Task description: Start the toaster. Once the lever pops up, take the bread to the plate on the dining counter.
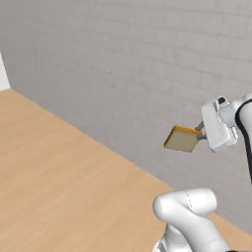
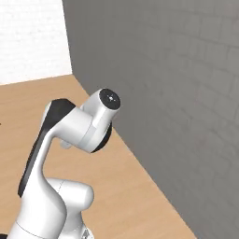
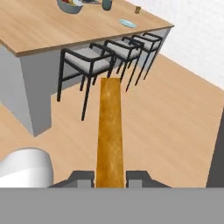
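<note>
I see bread (image 3: 109,131) clamped between gripper (image 3: 110,178) fingers, edge-on, projecting ahead. Dining counter (image 3: 39,30) beyond gripper, upper left; stools (image 3: 89,65) along its near side. Plate (image 3: 127,23) on counter, far ahead. Bowl (image 3: 70,5) left of plate.

1. The arm (image 2: 70,140) rises from the lower left, white with dark joints.
2. Its upper link bends to the right, ending in a round white cap (image 2: 110,98) with a dark face, pointing up and right.
3. A dark panel runs down the arm's left side.
4. A grey wall (image 2: 177,93) fills the right, running from the far middle to the near right.
5. A white brick wall (image 2: 30,39) stands at the far left.
6. A light wood floor (image 2: 126,186) lies between them.
</note>
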